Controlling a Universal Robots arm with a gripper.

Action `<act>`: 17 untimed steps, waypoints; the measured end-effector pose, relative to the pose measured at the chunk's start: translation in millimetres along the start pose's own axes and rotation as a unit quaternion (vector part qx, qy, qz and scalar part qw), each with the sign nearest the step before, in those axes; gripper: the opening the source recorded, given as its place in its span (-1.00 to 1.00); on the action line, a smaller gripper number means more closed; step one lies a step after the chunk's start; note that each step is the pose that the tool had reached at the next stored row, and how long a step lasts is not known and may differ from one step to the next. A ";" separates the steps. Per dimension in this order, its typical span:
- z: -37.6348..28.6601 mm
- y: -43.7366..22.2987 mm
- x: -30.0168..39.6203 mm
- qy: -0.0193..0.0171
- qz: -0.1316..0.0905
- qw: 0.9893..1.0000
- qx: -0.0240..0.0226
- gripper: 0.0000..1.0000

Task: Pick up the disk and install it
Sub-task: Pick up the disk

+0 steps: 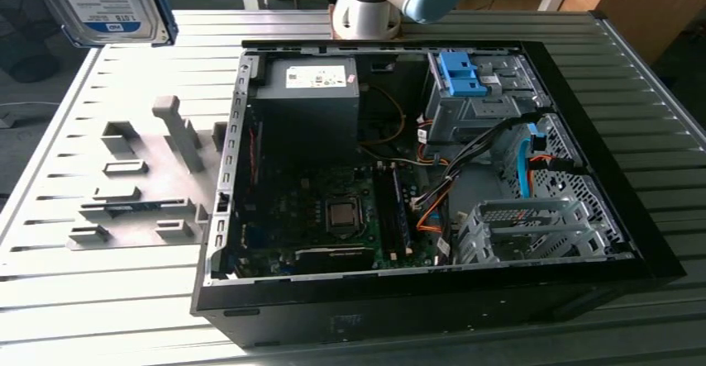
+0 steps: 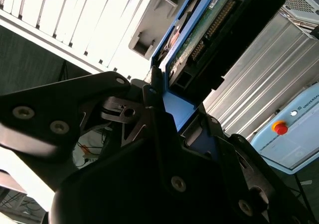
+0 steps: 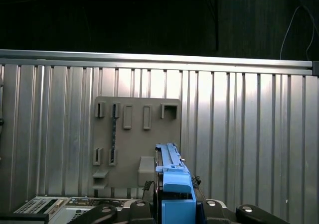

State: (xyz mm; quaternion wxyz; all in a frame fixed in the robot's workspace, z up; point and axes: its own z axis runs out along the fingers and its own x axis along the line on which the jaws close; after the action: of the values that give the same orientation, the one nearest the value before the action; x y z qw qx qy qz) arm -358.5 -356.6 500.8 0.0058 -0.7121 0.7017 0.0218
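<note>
The disk (image 1: pixel 105 2), silver with a white-and-blue label and a blue carrier frame, hangs in the air above the table's far corner on the exterior view's left, high over the grey fixture plate (image 1: pixel 144 184). In the second wrist view my gripper (image 2: pixel 160 92) is shut on the disk (image 2: pixel 209 25), its black fingers (image 2: pixel 149 92) pressing the blue frame, and the drive's green circuit board shows. The first wrist view looks down the disk's blue edge (image 3: pixel 172 176), held upright between the gripper (image 3: pixel 174 206) parts, over the fixture plate (image 3: pixel 137 139).
An open computer case (image 1: pixel 617 242) lies on the slatted metal table (image 1: pixel 132 308). Inside are a grey power supply (image 1: pixel 309 102), a bare blue bracket (image 1: pixel 461 73) in the upper bay and a metal drive cage (image 1: pixel 530 230). The arm's base (image 1: pixel 369 7) stands behind the case.
</note>
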 end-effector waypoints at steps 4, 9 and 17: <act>0.0 -2.2 0.1 0.000 0.000 1.000 0.000 -0.25; -0.1 -4.7 0.1 0.000 0.000 1.000 0.000 -0.25; -0.2 -6.8 0.1 0.000 0.000 1.000 0.000 -0.25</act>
State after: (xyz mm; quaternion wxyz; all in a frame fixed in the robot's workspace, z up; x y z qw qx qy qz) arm -351.7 -356.6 500.8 0.0058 -0.7121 0.7017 0.0218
